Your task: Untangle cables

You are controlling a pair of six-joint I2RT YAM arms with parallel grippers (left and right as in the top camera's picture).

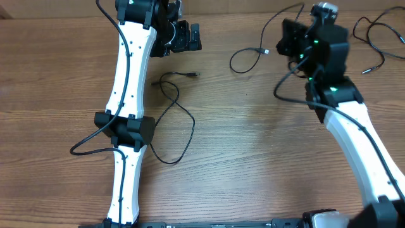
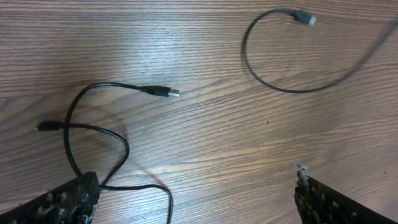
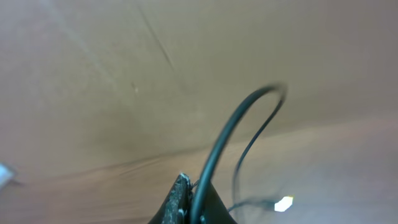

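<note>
— Right gripper (image 3: 189,186): what has it got?
— Its jaws are pinched tight on a thin black cable (image 3: 231,127). The cable arches up out of them and bends back down, blurred in the wrist view. From overhead, its silvery plug (image 1: 264,50) points right, and the cord curls in a loop to the plug's left on the wooden table (image 1: 253,158).
— And the left gripper (image 2: 193,205)?
— Spread wide, holding nothing, hovering above a second cable (image 2: 99,130). That one's metal-tipped plug (image 2: 166,92) points right. Its cord runs mostly far to near, looping beside the left arm (image 1: 130,95).
— Any others?
— A third cable (image 1: 380,28) lies in the far right corner, well apart.
</note>
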